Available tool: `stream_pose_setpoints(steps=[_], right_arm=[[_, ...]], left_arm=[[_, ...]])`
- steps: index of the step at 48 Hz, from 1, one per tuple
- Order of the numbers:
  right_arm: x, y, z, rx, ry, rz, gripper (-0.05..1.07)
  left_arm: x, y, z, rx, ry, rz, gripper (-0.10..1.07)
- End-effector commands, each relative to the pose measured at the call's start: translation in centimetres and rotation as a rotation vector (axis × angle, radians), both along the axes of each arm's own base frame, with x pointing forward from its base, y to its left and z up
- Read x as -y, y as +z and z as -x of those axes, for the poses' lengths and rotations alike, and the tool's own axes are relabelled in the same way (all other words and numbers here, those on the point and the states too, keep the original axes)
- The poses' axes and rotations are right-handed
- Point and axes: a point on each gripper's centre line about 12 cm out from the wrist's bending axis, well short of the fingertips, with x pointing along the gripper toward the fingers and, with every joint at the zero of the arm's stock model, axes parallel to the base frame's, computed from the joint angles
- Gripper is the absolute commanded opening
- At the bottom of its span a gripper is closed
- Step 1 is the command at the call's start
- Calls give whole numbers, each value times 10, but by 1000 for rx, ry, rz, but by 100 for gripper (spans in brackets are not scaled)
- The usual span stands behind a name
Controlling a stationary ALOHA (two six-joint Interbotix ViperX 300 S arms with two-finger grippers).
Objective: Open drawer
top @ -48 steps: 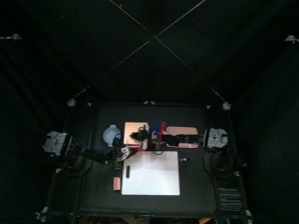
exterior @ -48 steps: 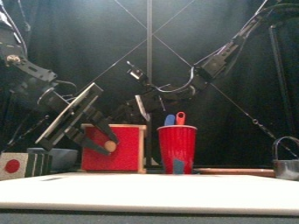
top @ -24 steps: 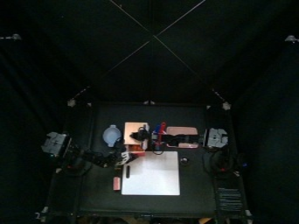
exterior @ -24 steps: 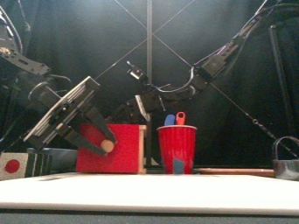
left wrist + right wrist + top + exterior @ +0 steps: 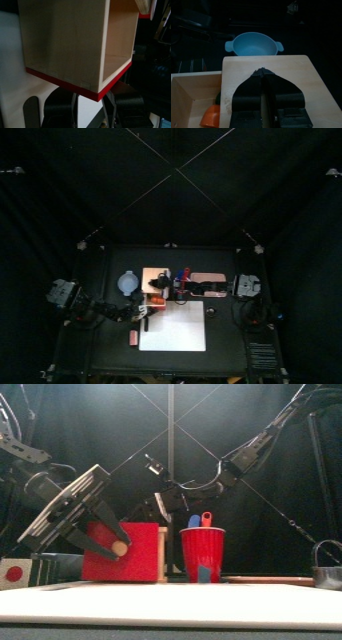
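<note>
Left of the table's middle, the red-fronted drawer (image 5: 120, 554) is clamped in the left gripper (image 5: 104, 544), pulled from its box (image 5: 271, 67). The right gripper (image 5: 264, 75), pinched together, presses the box. Beside stands a red cup (image 5: 202, 554) holding utensils (image 5: 201, 519).

Left hand (image 5: 110, 536) grips knob on red drawer (image 5: 118, 556) front; red cup (image 5: 202, 554) beside, apparently holding utensils.
</note>
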Motion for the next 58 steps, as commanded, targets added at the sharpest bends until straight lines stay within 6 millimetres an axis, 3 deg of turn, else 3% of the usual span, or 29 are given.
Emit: stream_pose_setpoints(steps=[1, 58], right_arm=[[7, 8, 2, 12, -15, 5, 4], [10, 7, 3, 9, -22, 4, 4]], left_arm=[[6, 6, -7, 26, -16, 3, 58], [20, -3, -1, -32, -92, 7, 59]])
